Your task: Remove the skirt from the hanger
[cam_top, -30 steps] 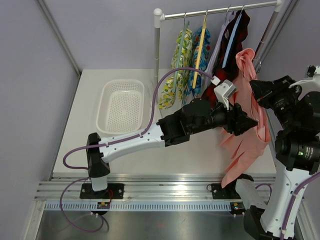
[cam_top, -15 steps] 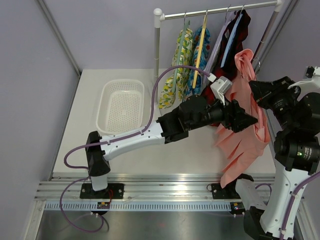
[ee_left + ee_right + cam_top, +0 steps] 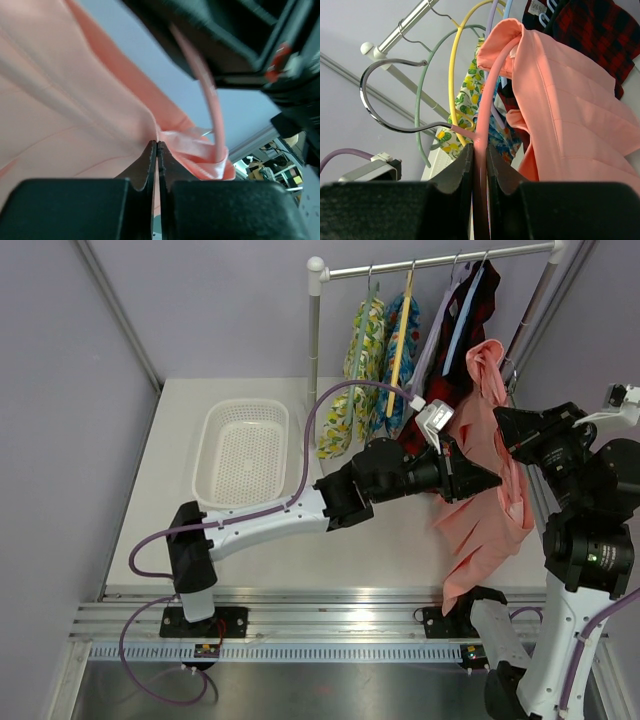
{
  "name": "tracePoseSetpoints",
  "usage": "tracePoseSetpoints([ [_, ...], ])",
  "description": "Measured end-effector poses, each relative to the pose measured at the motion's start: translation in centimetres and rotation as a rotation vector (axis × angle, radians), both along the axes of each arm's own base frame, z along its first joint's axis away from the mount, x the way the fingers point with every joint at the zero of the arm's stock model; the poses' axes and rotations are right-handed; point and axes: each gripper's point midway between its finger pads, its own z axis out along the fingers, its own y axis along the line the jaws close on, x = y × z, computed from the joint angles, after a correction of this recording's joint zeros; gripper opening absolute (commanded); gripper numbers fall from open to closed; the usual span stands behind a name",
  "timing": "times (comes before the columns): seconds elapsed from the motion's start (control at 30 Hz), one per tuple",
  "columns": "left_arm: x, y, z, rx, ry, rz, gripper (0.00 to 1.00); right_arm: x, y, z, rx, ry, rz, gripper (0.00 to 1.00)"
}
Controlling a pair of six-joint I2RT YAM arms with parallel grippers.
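Observation:
The salmon-pink skirt (image 3: 495,510) hangs off the table's right side from a thin pink hanger (image 3: 490,85) with a grey metal hook (image 3: 375,107). The hook is off the rail. My right gripper (image 3: 480,147) is shut on the hanger's stem just below the hook; from above it (image 3: 503,426) sits at the skirt's upper edge. My left gripper (image 3: 496,481) reaches in from the left and is shut, its tips (image 3: 157,145) pinching a fold of the skirt (image 3: 60,100) near the waistband. One pink hanger arm (image 3: 212,100) curves just past the tips.
A rail (image 3: 430,262) on a white post (image 3: 314,330) carries floral garments (image 3: 365,350), a yellow hanger (image 3: 400,340) and a red-and-black plaid garment (image 3: 470,315) right behind the skirt. A white basket (image 3: 245,450) sits on the table's left half.
My left gripper shut on the fabric. The right gripper stayed about in place, still gripping the hanger.

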Motion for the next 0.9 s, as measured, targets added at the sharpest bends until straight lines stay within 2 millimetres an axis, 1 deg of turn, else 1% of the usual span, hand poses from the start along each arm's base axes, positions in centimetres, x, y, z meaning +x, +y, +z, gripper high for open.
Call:
tracePoseSetpoints([
  [0.17, 0.0, 0.6, 0.8, -0.010, -0.002, -0.003, 0.00, 0.3, 0.2, -0.7, 0.026, 0.000, 0.015, 0.00],
  [0.33, -0.2, 1.1, 0.4, 0.030, 0.007, 0.003, 0.00, 0.6, 0.2, -1.9, 0.046, 0.007, 0.015, 0.00],
  [0.47, -0.9, 1.2, -0.2, 0.080, 0.000, 0.017, 0.00, 0.9, 0.0, -3.0, 0.057, 0.014, 0.004, 0.00],
  [0.53, -1.4, 1.2, 0.0, 0.109, -0.007, 0.026, 0.00, 1.1, -0.2, -3.8, 0.064, 0.015, -0.009, 0.00],
  [0.57, -1.7, 1.2, 0.5, 0.116, -0.010, 0.028, 0.00, 1.1, -0.3, -4.2, 0.072, 0.017, -0.013, 0.00],
  [0.63, -2.1, 0.7, 1.9, 0.122, -0.015, 0.022, 0.00, 1.1, -0.4, -4.7, 0.085, 0.010, -0.022, 0.00],
  [0.67, -2.5, 0.1, 3.3, 0.094, -0.021, 0.010, 0.00, 1.2, -0.5, -4.9, 0.085, 0.002, -0.031, 0.00],
  [0.73, -3.4, -0.7, 6.5, 0.033, -0.039, -0.010, 0.00, 1.5, -1.0, -6.0, 0.088, 0.012, -0.054, 0.00],
  [0.8, -5.0, -0.8, 10.9, -0.057, -0.066, -0.039, 0.00, 2.0, -1.5, -7.2, 0.091, 0.035, -0.078, 0.00],
  [0.9, -7.9, -0.1, 13.9, -0.123, -0.085, -0.090, 0.00, 2.9, -2.3, -8.2, 0.085, 0.064, -0.118, 0.00],
])
